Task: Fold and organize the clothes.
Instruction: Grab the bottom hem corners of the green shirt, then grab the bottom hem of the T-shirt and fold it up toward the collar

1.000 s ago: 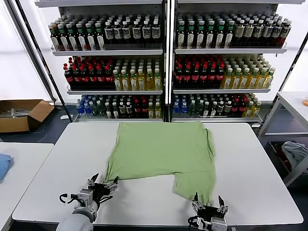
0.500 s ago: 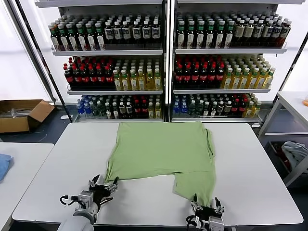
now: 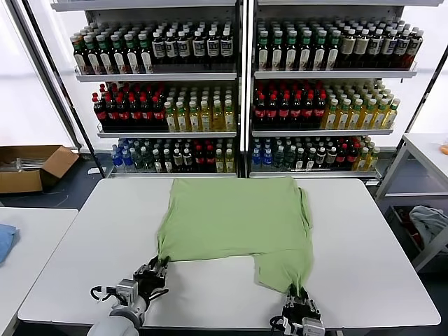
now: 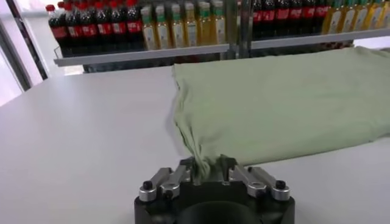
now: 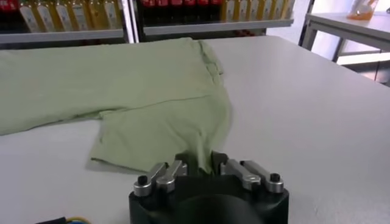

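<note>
Change over the last second: left gripper (image 3: 155, 269), earlier spread open just short of the shirt (image 3: 238, 222), has advanced to its near left corner and closed on the cloth, the corner now pinched between its fingers (image 4: 194, 169). Right gripper (image 3: 301, 306), likewise open before, has closed on the near right hem, fabric gathered between its fingers (image 5: 183, 165). Both gripped corners are slightly bunched

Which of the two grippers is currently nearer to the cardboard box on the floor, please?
Left. The left gripper, at the shirt's near-left corner, is closer to the cardboard box; the right gripper is across the table.
</note>
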